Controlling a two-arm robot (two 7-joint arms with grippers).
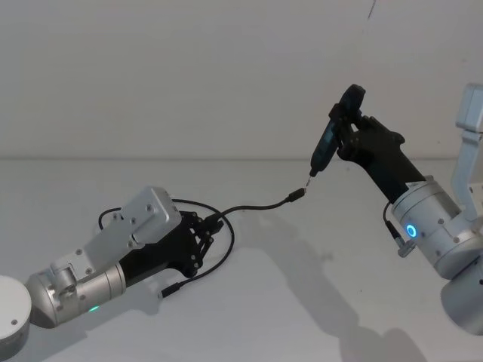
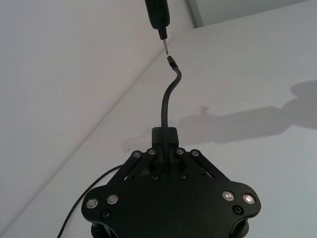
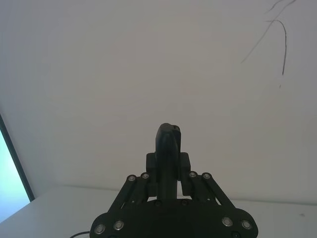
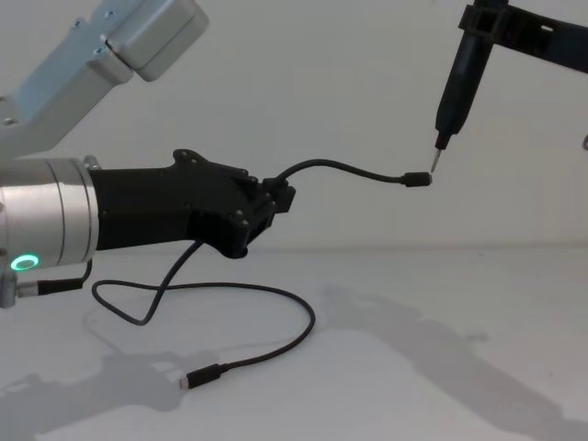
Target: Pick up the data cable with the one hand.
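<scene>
Left tool (image 4: 276,197) clamped on cable (image 4: 344,169) near one plug, that end lifted; the slack loops on surface (image 4: 441,367). Light, limp cord. Right tool (image 1: 343,136) grips screwdriver (image 1: 329,139).

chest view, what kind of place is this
Probably a robot test bench: a bare white table against a blank wall, the left claw shut on a cable, the right claw holding a small screwdriver.

Wall (image 1: 189,68): plain white, with thin dark hairline marks (image 3: 277,29).
Tabletop (image 1: 302,302): matte white, carrying soft grey shadows.
Light: even, diffuse.
</scene>
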